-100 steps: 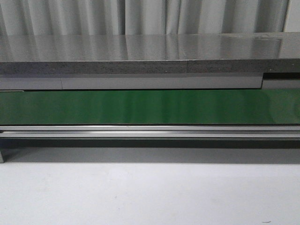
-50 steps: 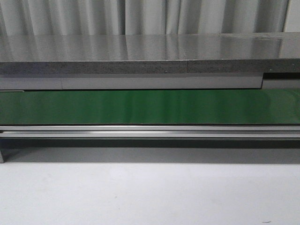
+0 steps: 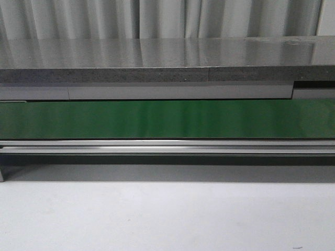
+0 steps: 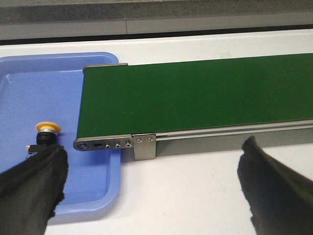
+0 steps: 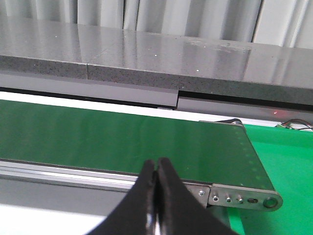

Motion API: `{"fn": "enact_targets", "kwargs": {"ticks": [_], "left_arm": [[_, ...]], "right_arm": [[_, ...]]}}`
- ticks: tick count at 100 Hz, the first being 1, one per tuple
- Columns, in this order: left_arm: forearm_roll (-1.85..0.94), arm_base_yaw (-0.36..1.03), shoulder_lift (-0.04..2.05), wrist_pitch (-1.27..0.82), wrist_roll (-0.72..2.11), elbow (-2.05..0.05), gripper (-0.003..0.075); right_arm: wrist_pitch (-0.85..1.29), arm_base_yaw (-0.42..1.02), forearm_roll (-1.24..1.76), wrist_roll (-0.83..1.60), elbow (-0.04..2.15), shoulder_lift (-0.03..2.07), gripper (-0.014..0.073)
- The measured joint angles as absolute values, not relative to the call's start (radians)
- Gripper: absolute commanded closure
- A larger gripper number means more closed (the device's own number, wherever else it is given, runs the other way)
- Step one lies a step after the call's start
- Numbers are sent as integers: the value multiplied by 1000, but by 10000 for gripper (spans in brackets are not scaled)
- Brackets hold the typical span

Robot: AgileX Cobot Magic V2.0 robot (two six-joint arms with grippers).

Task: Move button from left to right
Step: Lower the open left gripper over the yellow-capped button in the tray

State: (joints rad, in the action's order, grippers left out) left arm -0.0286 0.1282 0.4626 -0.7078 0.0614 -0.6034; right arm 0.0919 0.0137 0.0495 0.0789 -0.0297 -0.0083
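The belt [image 4: 195, 98] is green. The tray [image 4: 29, 98] is blue. The button [image 4: 47, 128] has a yellow top. The fingers [image 4: 29, 191] are black.

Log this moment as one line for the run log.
button: in blue tray, upright, ungrasped | left gripper: open, near tray | right gripper: shut, empty, over green belt | belt: bare

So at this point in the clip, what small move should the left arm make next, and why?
Probably shift the left tool sideways over the blue tray until the button sits between its open fingers, then lower. The button stands untouched in the tray, beside the end of the green belt, and the tool is off-centre from it. The right tool is shut and idle.
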Motion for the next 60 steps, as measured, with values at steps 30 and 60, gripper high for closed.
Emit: {"fn": "enact_targets", "kwargs": {"ticks": [30,60], "left_arm": [[223,128,647,-864,-149,-731,58],[277,83,945,-889,-167,-877,59]], "right_arm": [[92,14,50,79,-30,-8,662],[92,14,50,79,-30,-8,662]]}}
